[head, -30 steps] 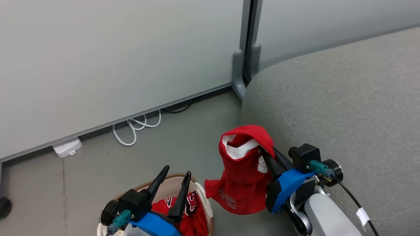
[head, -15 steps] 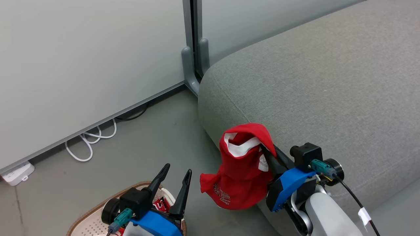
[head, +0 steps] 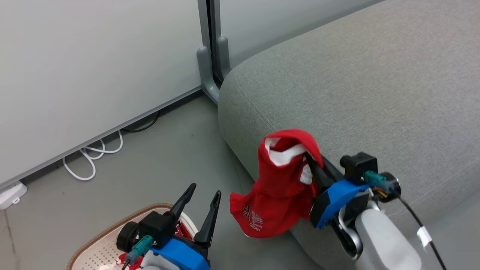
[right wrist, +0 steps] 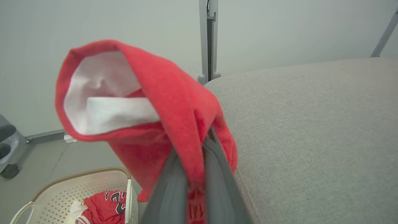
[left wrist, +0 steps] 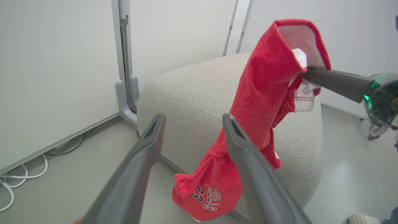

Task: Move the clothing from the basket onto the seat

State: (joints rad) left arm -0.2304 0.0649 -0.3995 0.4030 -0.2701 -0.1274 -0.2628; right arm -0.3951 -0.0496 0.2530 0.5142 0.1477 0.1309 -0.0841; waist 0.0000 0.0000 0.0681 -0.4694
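Observation:
A red garment with white lining and dark lettering hangs from my right gripper, which is shut on its upper edge. The garment dangles beside the rounded end of the light-grey sofa, its hem low against the sofa's side. From the right wrist the gripper pinches the red cloth with the sofa just right of it. My left gripper stands open and empty above the basket. Inside the basket lies another red garment with dark numerals.
Grey floor runs between the basket and the sofa. White cables and a power strip lie along the wall panel. A grey partition post stands behind the sofa's end. A shoe shows at the far side.
The head view has swung right, so the sofa fills more of it and the basket sits lower left. My right gripper has moved the red garment slightly, toward the sofa.

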